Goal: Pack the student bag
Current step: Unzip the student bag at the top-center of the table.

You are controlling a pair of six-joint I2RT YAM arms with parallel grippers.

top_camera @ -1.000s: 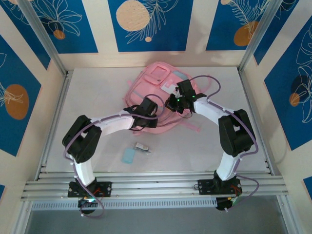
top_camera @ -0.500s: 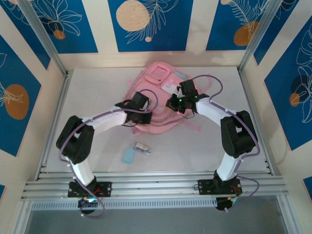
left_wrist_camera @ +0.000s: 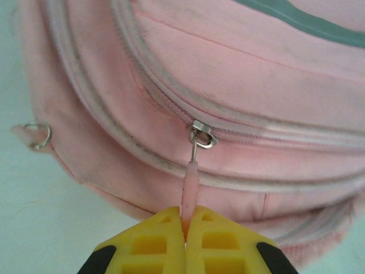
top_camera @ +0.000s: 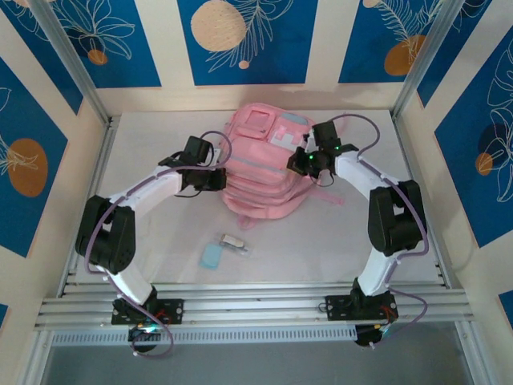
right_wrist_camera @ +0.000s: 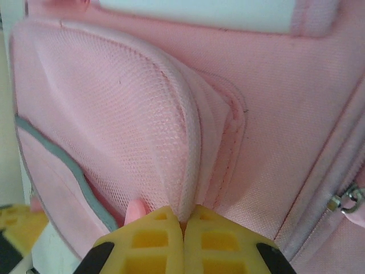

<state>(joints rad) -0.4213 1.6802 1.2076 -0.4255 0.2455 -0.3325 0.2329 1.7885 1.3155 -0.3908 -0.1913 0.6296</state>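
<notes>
While the student bag (top_camera: 260, 172) lies lengthwise near-to-far, left jaws pinch its zipper pull (left_wrist_camera: 190, 185), right jaws its pocket edge (right_wrist_camera: 193, 165).

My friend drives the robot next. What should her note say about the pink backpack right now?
Left gripper: shut on the pink zip pull of the student bag.
Right gripper: shut on a fold of its mesh pocket.
Bag: lying mid-table, toward the back.
Done: both grips set.
Left to do: pull the zip open, then probably pack the pale blue flat thing and the small pale thing lying in front of the bag.
</notes>
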